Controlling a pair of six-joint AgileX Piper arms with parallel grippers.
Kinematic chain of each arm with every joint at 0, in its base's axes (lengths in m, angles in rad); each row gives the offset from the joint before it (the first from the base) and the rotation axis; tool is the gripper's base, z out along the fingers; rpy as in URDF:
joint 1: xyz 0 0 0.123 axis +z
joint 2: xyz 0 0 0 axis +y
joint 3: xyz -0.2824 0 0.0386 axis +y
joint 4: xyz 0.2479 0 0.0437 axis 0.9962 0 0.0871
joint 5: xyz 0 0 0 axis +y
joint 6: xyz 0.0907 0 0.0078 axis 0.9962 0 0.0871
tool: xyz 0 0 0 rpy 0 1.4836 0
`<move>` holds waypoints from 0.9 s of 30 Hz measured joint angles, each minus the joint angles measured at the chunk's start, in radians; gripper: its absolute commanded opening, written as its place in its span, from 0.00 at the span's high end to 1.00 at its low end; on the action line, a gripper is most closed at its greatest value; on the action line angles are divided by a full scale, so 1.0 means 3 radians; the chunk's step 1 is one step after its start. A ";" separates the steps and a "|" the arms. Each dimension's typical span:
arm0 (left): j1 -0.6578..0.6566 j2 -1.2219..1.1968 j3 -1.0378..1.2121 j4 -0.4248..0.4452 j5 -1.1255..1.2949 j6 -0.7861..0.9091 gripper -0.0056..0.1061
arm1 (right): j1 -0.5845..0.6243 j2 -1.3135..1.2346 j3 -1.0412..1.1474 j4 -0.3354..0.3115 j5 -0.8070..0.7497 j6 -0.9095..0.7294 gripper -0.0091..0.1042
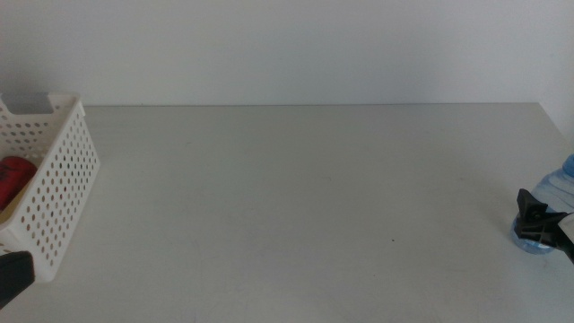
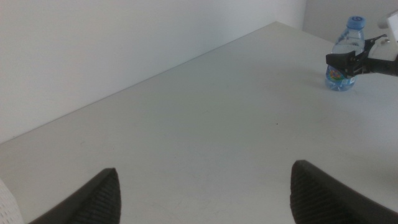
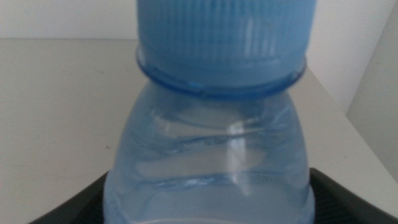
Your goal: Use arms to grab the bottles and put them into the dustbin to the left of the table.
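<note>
A small clear-blue water bottle (image 1: 531, 240) (image 2: 345, 50) (image 3: 211, 155) with a blue cap stands upright at the table's right edge. My right gripper (image 1: 536, 215) (image 3: 211, 202) is shut on the bottle's body below the neck, one dark jaw against each side. The white perforated dustbin (image 1: 58, 179) sits at the far left, and a red can (image 1: 13, 179) lies inside it. Beside the dustbin's near corner, my left gripper (image 1: 9, 274) (image 2: 205, 186) is open with nothing between its jaws. The tea bottle is out of view.
The light-grey table (image 1: 296, 197) stretches bare between the dustbin and the water bottle. A white wall rises behind the table's far edge. The table's right edge runs just past the bottle.
</note>
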 measured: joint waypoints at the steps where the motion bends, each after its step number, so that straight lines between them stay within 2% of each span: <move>1: 0.0000 0.0000 0.0000 0.0000 0.0000 0.0000 0.11 | 0.0000 0.0042 -0.0045 0.0013 0.0000 0.0000 0.16; 3: 0.0000 0.0000 0.0000 0.0000 0.0000 0.0000 0.11 | 0.0000 0.0107 -0.0110 0.0028 0.0000 0.0000 0.21; 5: 0.0000 0.0000 0.0000 0.0000 0.0000 0.0000 0.11 | 0.0000 0.0149 -0.0147 0.0040 0.0000 0.0000 0.33; 8: 0.0000 0.0000 0.0000 0.0000 0.0000 0.0000 0.11 | 0.0003 0.0172 -0.0157 0.0040 -0.0004 0.0006 0.66; 10: 0.0000 0.0000 0.0000 0.0000 0.0000 0.0000 0.11 | 0.0006 0.0172 -0.0157 0.0027 -0.0015 0.0047 0.93; 15: 0.0000 0.0000 0.0000 0.0000 0.0000 0.0000 0.11 | 0.0139 0.0172 -0.0229 -0.0129 0.0029 0.0270 0.93; 22: 0.0000 0.0000 0.0000 0.0000 0.0000 0.0000 0.11 | 0.0744 0.0183 -0.1078 -0.0818 0.0337 0.0703 0.93; 27: 0.0000 0.0000 0.0000 0.0000 0.0000 0.0000 0.11 | 0.1294 0.0344 -0.1992 -0.1162 0.1070 0.0874 0.93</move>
